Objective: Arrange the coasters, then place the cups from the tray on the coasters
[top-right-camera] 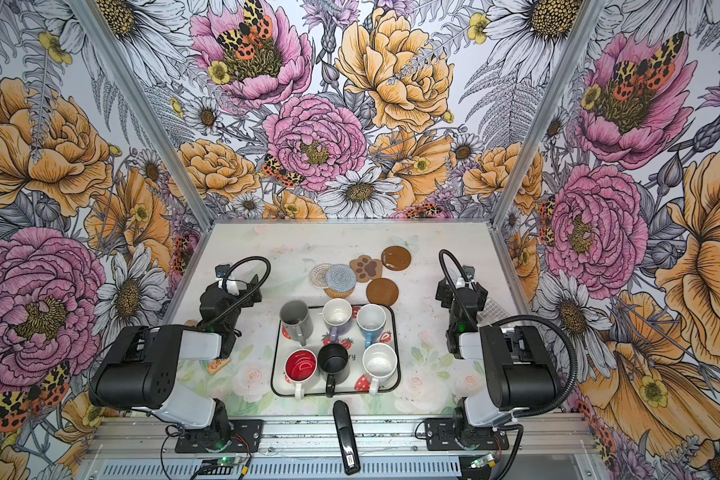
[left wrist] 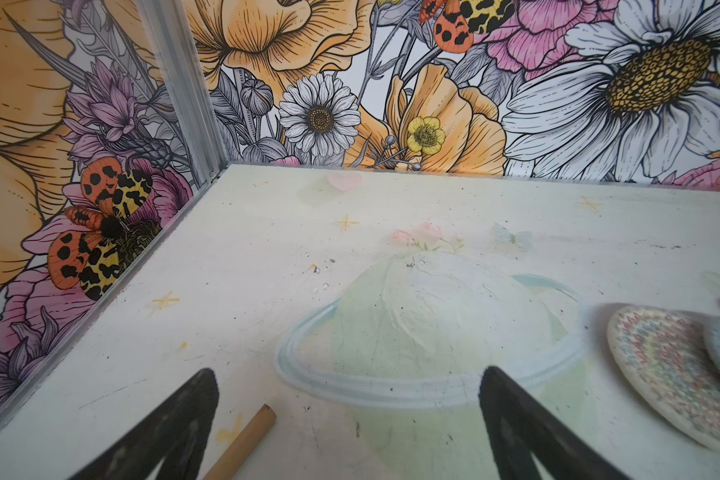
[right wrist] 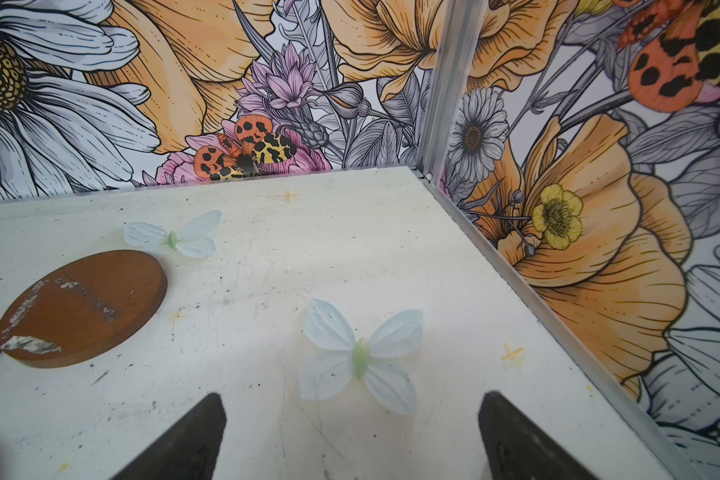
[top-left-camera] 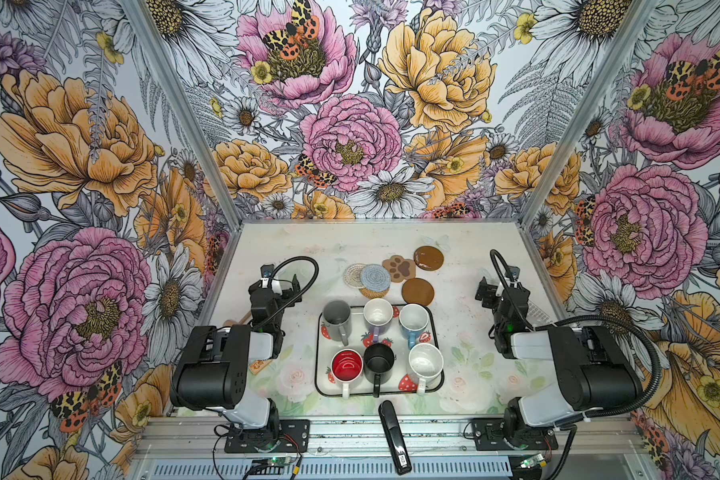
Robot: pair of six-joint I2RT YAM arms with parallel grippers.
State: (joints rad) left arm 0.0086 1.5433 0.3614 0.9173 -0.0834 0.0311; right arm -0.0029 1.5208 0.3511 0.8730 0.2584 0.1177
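My left hand [left wrist: 346, 388] and right hand [right wrist: 350, 411] are hanging apart, empty. Six handled mugs [top-left-camera: 378, 357] are sitting in the white, black-rimmed strawberry tray [top-left-camera: 323, 361] near the desk's [top-left-camera: 466, 266] front edge, with coasters [top-left-camera: 375, 279] clustering behind.

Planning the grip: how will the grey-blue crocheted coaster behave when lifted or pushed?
Probably soft and floppy: the grey-blue crocheted coaster looks like yarn. Likely light, being thin and flat. It overlaps the multicoloured woven coaster and rattan coaster, so a push may drag them.
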